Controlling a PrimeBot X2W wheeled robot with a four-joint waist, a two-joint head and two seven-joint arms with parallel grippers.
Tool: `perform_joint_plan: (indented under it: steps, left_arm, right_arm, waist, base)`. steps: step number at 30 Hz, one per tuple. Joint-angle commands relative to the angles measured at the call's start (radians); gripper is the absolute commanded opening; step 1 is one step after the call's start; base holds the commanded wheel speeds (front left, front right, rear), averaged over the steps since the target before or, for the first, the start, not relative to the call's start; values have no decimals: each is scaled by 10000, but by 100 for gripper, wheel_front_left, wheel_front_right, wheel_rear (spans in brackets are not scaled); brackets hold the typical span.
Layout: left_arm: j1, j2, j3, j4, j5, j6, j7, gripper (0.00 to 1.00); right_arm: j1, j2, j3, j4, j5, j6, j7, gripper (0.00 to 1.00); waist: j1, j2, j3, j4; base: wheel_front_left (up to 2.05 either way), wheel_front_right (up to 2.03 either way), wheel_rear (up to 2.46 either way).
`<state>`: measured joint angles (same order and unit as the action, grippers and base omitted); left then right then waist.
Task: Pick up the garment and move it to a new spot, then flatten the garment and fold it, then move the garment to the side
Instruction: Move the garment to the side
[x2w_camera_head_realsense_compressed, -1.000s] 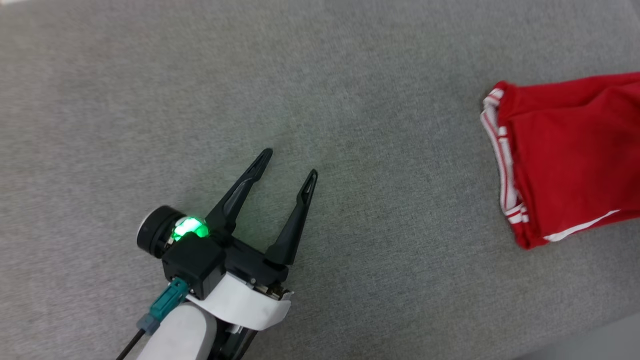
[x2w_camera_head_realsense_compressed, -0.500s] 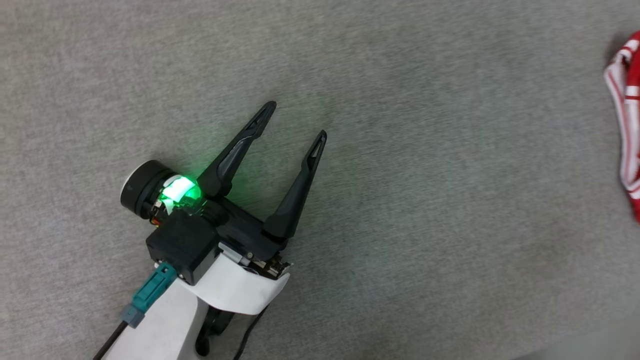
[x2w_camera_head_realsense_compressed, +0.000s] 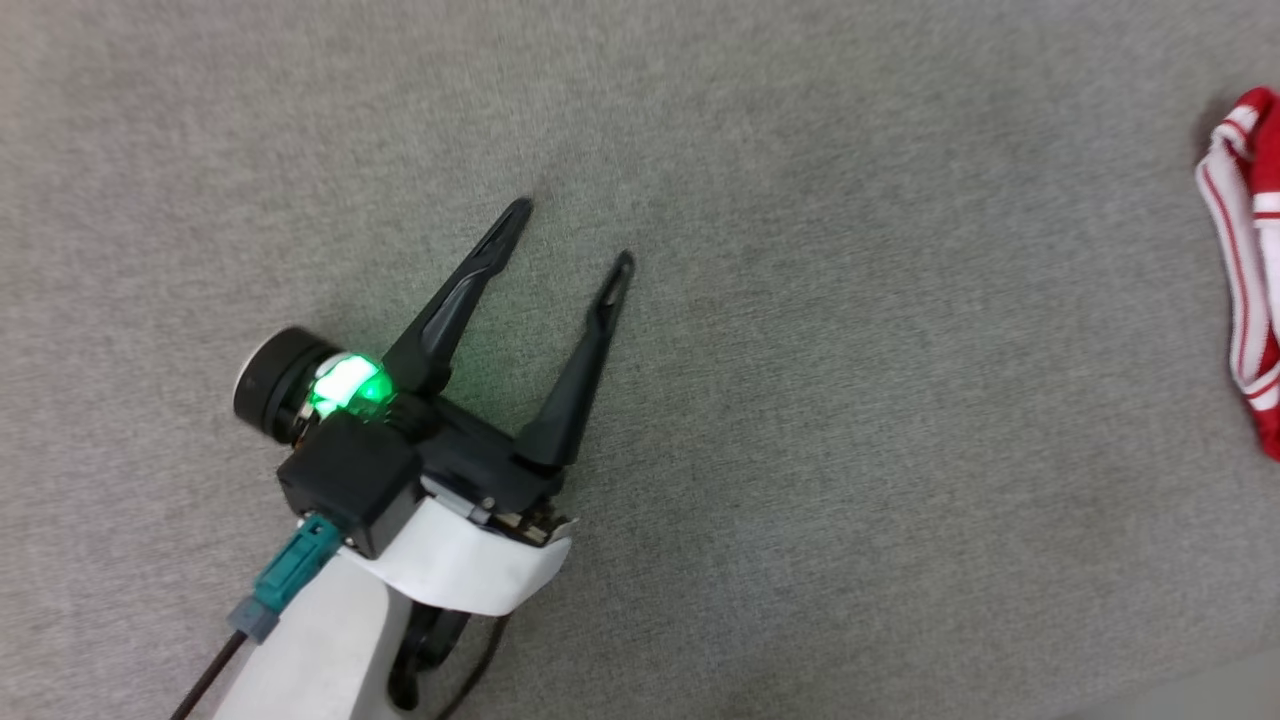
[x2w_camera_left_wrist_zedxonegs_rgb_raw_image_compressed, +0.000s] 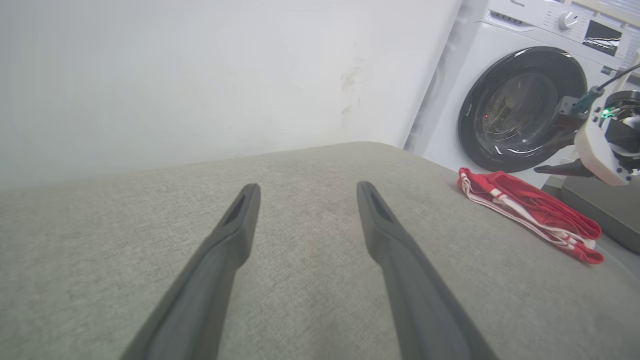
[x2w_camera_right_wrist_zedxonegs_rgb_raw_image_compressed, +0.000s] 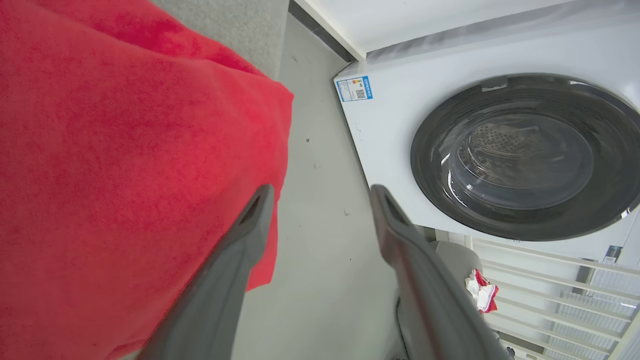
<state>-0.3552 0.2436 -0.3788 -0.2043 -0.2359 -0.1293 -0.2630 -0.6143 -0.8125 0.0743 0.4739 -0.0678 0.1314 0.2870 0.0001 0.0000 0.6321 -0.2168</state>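
Since the folded garment (x2w_camera_head_realsense_compressed: 1240, 300) lies at the table's (x2w_camera_head_realsense_compressed: 800, 450) 3 o'clock edge — set aside, apparently — the left gripper (x2w_camera_head_realsense_compressed: 571, 234) and right gripper (x2w_camera_right_wrist_zedxonegs_rgb_raw_image_compressed: 321, 190) spread their fingers wide, holding nothing.

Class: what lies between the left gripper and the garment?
Between left gripper and garment the stretch is bare grey upholstery; the head view shows it.

Bright even light, soft shadows, green glow (x2w_camera_head_realsense_compressed: 350, 385) at left gripper (x2w_camera_head_realsense_compressed: 571, 234), wide-angle edge distortion

The garment (x2w_camera_head_realsense_compressed: 1245, 280) runs off the right edge.
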Motion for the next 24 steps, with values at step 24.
perform_joint_plan:
  steps: [24]
  left_arm:
    - [3226, -1398, 3006, 1165, 599, 302, -22, 100]
  right_arm:
    - [2810, 5566, -1731, -4453, 1844, -13, -2663, 100]
  waist:
    - [-1, 0, -4866, 1427]
  base:
    - [0, 0, 0]
